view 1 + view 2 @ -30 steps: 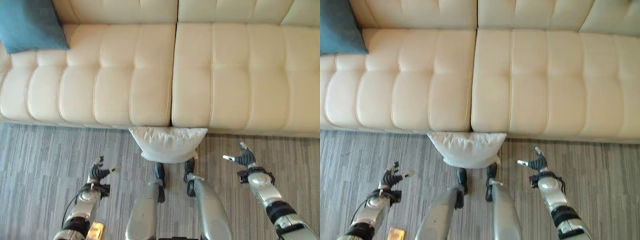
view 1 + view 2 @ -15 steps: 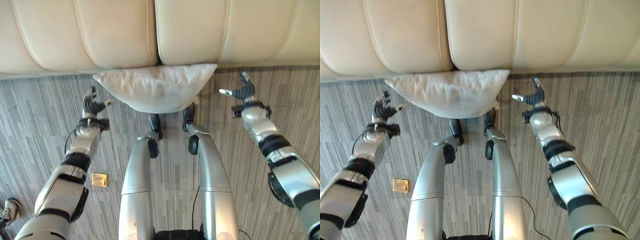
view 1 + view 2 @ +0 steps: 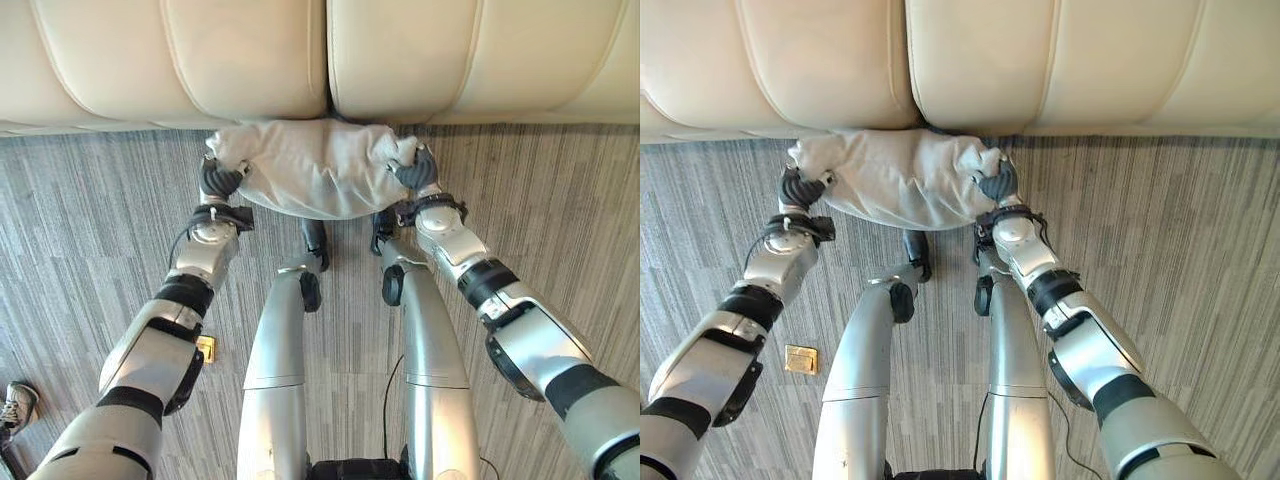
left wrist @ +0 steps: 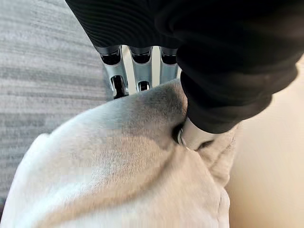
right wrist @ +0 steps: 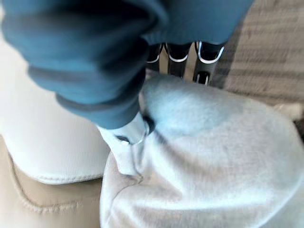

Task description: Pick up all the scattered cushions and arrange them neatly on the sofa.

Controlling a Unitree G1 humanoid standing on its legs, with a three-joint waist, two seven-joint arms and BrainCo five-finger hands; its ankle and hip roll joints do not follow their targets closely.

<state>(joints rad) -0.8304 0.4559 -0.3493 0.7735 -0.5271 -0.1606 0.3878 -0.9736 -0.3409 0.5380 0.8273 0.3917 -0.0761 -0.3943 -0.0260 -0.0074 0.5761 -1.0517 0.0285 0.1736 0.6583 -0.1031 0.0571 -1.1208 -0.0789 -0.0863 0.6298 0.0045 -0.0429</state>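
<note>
From the left eye view, a pale grey cushion (image 3: 318,175) lies on the striped carpet (image 3: 90,220) against the front of the cream sofa (image 3: 250,60), below the seam between two seat sections, with the left hand (image 3: 218,181) clamped on one end and the right hand (image 3: 416,172) on the other, both corners bunched. A small gold square (image 3: 206,348) lies on the carpet beside the left arm, and a shoe (image 3: 14,408) shows at the lower left edge. The right eye view shows the same grip, the cushion (image 3: 902,177) squeezed between the hands just short of the sofa base. In the left wrist view, the left hand's fingers (image 4: 116,78) reach under the cushion's edge while the thumb presses into the fabric on top, pinching it. In the right wrist view, the right hand's fingers (image 5: 205,64) curl behind the cushion's corner and the thumb digs into its near side, next to the sofa's edge
</note>
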